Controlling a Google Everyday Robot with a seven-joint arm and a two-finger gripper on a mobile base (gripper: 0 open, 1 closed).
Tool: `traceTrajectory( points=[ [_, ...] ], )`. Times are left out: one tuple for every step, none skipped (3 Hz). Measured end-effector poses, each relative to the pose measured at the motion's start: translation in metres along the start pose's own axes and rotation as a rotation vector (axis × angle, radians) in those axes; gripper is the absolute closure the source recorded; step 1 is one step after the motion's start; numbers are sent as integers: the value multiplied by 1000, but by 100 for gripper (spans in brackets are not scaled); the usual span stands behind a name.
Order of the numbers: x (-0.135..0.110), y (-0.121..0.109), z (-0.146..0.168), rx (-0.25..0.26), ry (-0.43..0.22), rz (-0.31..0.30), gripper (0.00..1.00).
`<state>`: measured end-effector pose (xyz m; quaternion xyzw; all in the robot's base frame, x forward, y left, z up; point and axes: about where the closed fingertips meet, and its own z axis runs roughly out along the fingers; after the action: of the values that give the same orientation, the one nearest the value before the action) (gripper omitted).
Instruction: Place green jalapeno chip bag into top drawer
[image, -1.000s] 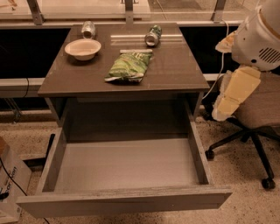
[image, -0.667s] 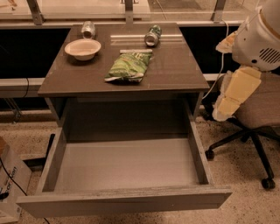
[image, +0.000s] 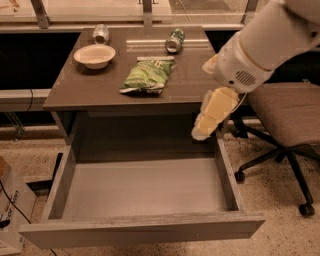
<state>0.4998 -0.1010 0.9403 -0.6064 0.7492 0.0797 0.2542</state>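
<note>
1 claw, grip unclear, hangs at table edge over open top drawer.

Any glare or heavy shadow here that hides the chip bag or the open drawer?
Camera view: warm, dim light. A pale glare streak crosses the tabletop behind the green jalapeno chip bag, whose print is readable. Deep shadow under the tabletop darkens the back of the top drawer, while its bottom is evenly lit. The end effector hangs well lit over the drawer's right rear corner.
</note>
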Motion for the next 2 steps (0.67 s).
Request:
traceTrajectory(
  points=[
    [-35,-19,52,-40,-119,5,0],
    [-60,-48,80,-41,-185,-4,0]
  ],
)
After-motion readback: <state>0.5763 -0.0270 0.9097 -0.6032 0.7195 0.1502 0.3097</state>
